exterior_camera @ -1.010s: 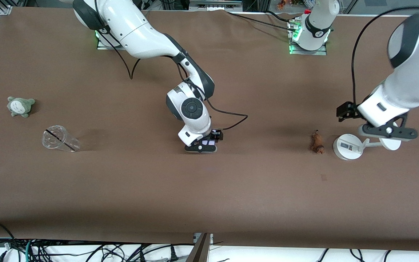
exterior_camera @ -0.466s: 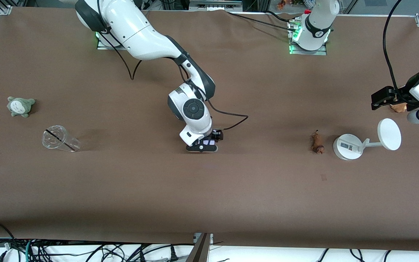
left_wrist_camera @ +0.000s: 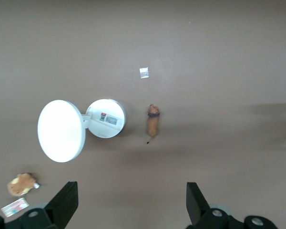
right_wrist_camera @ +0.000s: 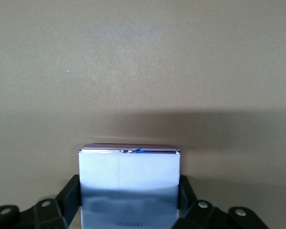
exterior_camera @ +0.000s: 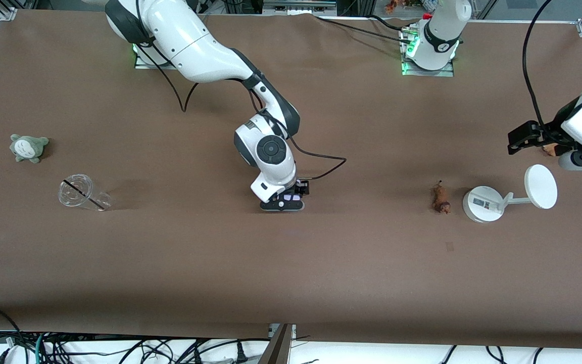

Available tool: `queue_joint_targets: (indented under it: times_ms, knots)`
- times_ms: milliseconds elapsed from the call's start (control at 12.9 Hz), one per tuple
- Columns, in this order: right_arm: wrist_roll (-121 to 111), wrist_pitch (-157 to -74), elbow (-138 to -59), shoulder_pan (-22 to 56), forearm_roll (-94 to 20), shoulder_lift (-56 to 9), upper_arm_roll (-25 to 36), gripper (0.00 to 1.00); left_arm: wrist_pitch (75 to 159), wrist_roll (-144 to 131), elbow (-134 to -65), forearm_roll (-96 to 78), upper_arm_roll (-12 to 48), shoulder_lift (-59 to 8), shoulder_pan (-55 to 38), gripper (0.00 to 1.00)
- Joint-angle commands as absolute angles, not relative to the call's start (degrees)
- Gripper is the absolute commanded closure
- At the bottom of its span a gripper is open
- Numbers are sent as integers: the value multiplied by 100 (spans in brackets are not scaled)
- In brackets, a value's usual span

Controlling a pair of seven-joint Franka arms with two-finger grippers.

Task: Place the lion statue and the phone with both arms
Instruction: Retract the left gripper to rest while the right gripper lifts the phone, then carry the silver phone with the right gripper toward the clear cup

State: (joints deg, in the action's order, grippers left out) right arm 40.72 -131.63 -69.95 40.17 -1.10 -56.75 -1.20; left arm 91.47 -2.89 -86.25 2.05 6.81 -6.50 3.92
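Phone [right_wrist_camera: 129, 183] sat clamped by its sides in the right pincer [exterior_camera: 282, 203], low over the middle of the table [exterior_camera: 291, 263], probably so it could be set down flat. The lion statue [exterior_camera: 440, 198] lay on the table just beside the white stand [exterior_camera: 483, 203], toward the left arm's end. The left pincer [left_wrist_camera: 128, 210] hung spread wide and empty high above that end. A clear cup [exterior_camera: 83, 193] lay tipped over, apparently empty.

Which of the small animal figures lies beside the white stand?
The lion statue: slim, orange-brown, beside the white stand. The grey-green plush lies toward the right arm's end.
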Motion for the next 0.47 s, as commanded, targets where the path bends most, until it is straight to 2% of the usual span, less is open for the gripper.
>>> queue_joint_targets:
  times_ms: [0,155,233,388]
  knots:
    - [4061,-12606,-6864,3982,-35,-5372,-53,86,9457,-202,-9561,61,229,34,88,0]
    - [3860,-12140,-6873,3833,-35,-4994,-18,93,9440,-220,-9746,79,229,228,88,0]
    - [3554,-11772,-6890,3667,-79,-4731,-26,93,9405,-228,-9730,105,237,237,79,0]
    - [2999,-10894,-6908,3368,-114,-4230,-18,100,9238,-263,-9712,123,246,220,79,0]
